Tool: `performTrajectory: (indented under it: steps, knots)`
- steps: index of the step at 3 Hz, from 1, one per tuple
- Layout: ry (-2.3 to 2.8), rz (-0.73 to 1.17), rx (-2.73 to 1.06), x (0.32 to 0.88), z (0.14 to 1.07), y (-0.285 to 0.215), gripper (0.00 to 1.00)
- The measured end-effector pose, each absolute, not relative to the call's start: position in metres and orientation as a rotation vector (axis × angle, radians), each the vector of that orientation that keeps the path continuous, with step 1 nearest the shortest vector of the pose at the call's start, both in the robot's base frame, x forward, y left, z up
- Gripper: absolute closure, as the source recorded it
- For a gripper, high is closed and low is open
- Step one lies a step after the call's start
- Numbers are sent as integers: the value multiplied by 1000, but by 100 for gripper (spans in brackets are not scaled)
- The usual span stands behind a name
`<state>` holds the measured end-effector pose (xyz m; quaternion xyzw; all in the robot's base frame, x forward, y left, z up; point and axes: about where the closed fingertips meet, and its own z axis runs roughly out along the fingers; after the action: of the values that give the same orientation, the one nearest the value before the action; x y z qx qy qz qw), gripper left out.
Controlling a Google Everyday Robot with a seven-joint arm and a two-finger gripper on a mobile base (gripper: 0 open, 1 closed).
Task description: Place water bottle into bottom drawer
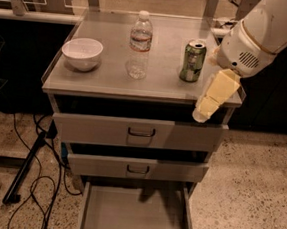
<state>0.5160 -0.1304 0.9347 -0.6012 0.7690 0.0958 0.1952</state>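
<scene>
On the table [101, 82], a white bowl [82, 53] is seen at the left. The water bottle [139, 46] is found upright near the middle, well apart from the claw. A green can [193, 60] is set between the two. The claw [204, 109] is hung over the table's right front edge with nothing held; how far it is open cannot be told. Below, the bottom drawer [134, 216] is pulled out. If the reach is made straight leftward, the can could be knocked over — or the light bottle tipped by a glancing touch.
</scene>
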Motion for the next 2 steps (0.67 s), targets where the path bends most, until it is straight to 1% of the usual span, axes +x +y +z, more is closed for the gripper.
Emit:
performTrajectory:
  steps: [2]
  knots:
    - [2078, 452, -1519, 526, 939, -106, 0]
